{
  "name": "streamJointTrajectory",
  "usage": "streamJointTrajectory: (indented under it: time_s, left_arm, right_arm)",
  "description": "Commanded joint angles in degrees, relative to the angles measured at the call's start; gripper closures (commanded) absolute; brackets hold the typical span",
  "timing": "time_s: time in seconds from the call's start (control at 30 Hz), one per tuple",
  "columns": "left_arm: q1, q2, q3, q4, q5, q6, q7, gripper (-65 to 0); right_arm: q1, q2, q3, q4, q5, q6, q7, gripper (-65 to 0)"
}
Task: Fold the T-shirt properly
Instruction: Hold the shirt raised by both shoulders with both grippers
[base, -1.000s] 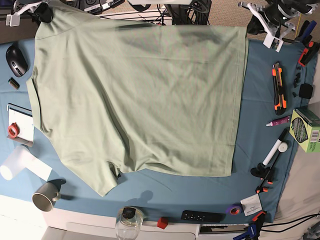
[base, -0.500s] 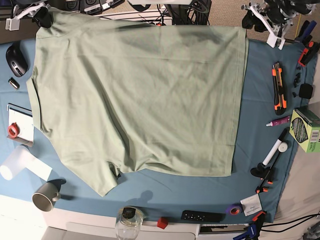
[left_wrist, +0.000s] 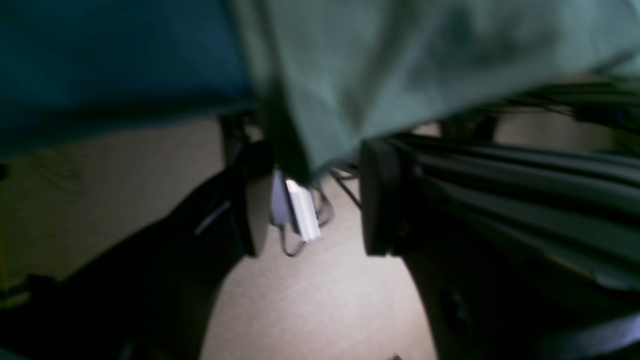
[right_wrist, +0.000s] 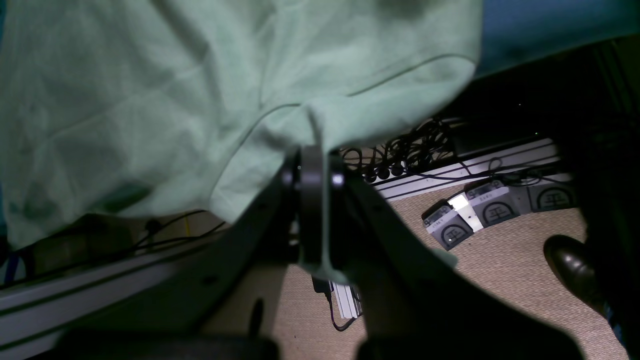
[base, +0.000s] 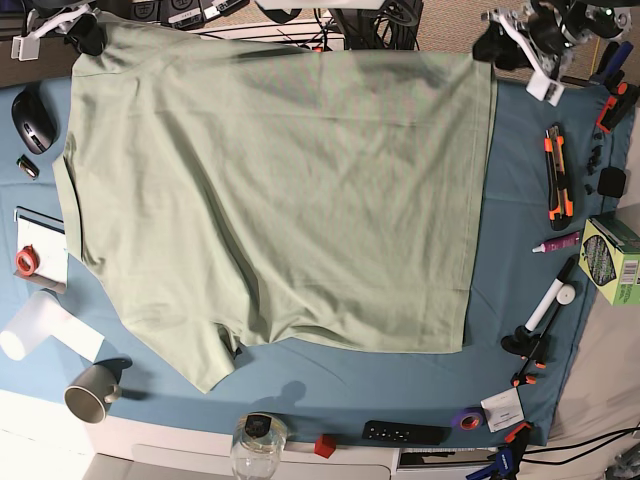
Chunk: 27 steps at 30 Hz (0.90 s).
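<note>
T-shirt (base: 270, 190) ran 9-to-3. Right gripper (right_wrist: 312, 210) pinched its 11 o'clock corner; left gripper (left_wrist: 310, 200) gaped beside the 1 o'clock corner.

**Two-armed robot: black fingers, white brackets**

The left gripper (left_wrist: 312, 200) has two broad, flat, matte black fingers (left_wrist: 380, 195) on dark arms. The right gripper (right_wrist: 312, 200) has narrow black fingers (right_wrist: 310, 210) with small round shiny studs near the tips. In the base view, white angular brackets and black housings show at 11 and 1 o'clock.
</note>
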Motion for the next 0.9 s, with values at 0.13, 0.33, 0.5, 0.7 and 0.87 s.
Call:
streamJointTrajectory:
  time_s: [0.13,0.33,0.5,0.7,0.87]
  left_arm:
    - [-0.76,-0.59,-0.31,0.66,1.42,0.70,-0.85,-29.0]
    - [-1.29,-0.59,0.15,-2.27,2.10,0.68,-0.83,-29.0]
    - [-2.21,-0.57,0.15,-4.90,-0.66,-0.55,-0.04,-29.0]
    - [-2.32,-0.44,0.15,-5.11,-4.57,-4.83,0.22,-31.6]
    - [-2.34,-0.42,0.15,-5.14,-4.83,-4.96,-0.02,-31.6]
  right_arm:
    - [-0.74,0.63,0.85,0.74,0.76,0.12,0.92,0.0]
    - [-0.74,0.63,0.85,0.74,0.76,0.12,0.92,0.0]
    - [-0.76,0.63,0.85,0.74,0.76,0.12,0.90,0.0]
    - [-0.74,0.63,0.85,0.74,0.74,0.12,0.90,0.0]
    - [-0.74,0.63,0.85,0.74,0.76,0.12,0.92,0.0]
